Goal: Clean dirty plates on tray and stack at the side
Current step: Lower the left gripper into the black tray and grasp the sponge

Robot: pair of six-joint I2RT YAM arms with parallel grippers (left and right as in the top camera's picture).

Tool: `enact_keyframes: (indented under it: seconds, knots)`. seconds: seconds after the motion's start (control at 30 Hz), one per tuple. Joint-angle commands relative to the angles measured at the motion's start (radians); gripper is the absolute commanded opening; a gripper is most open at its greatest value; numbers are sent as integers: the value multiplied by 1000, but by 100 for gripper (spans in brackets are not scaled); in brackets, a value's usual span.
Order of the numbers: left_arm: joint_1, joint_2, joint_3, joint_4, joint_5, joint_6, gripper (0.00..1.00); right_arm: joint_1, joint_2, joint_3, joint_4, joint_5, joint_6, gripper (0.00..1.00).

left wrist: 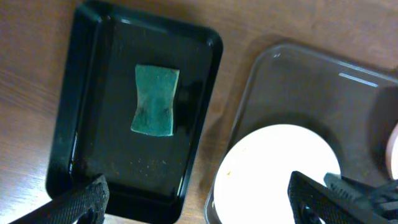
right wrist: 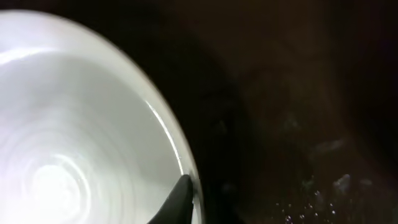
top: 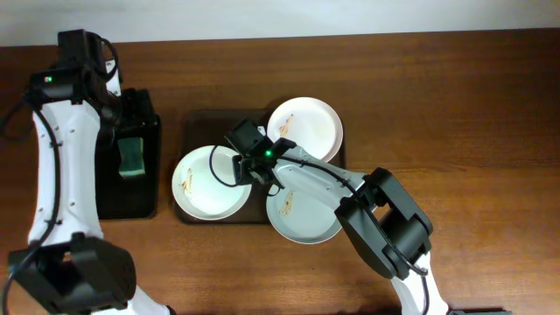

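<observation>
Beside the right edge of the left plate [top: 210, 182] my right gripper [top: 239, 166] sits low, with one finger [right wrist: 180, 200] just at the rim; whether it pinches the rim, I cannot tell. My left gripper [left wrist: 199, 190] hangs wide apart over the black tray [left wrist: 74, 124] with the sponge [left wrist: 154, 99]. This plate, the lower plate [top: 302, 219] and the far plate [top: 304, 127] lie on the brown tray [top: 199, 124] (two hang over its rim). I judge that a thin hold on the rim can slip, and that lifting may bump the lower plate.
</observation>
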Motion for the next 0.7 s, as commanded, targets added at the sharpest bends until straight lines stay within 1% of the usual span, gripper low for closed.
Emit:
enact_keyframes:
  seconds: [0.0, 0.1, 0.13, 0.17, 0.3, 0.43, 0.6, 0.67]
  knots:
    - [3, 46, 15, -6, -14, -6, 90, -6, 28, 9, -8, -10, 13, 4]
    - [3, 50, 15, -7, -13, -6, 89, -6, 28, 10, -5, -9, 13, 4]
    - [4, 50, 15, -11, -13, -6, 84, -6, 28, 10, -5, -9, 12, 4]
    - [4, 50, 15, -18, -13, -6, 83, -10, 28, 10, -5, -9, 12, 4]
    - [11, 87, 13, -27, -14, 6, 83, -21, 28, 10, -5, -11, 12, 4]
    - [39, 160, 13, -26, -15, 88, 84, -24, 28, 10, -6, -18, 12, 4]
    - [100, 248, 13, 9, -21, 101, 84, -24, 28, 10, -5, -18, 12, 4]
    - [118, 280, 13, 43, -20, 127, 84, -24, 28, 10, -5, -18, 12, 4]
